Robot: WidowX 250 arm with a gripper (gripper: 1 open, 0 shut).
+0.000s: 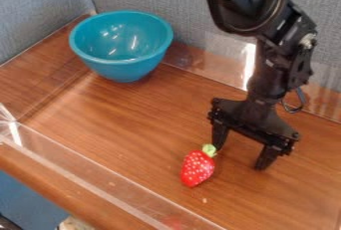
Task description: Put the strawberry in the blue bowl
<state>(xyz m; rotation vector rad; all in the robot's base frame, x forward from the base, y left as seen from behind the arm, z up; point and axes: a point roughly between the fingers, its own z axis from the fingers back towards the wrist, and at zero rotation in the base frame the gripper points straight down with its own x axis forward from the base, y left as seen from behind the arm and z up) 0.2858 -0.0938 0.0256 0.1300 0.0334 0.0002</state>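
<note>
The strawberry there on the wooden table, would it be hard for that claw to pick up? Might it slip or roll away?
The strawberry looks glossy, so it may be a bit slippery between the open gripper fingers. It is small and tapered, lying on its side, so a nudge could roll it. It looks like a stiff toy, probably light.
</note>
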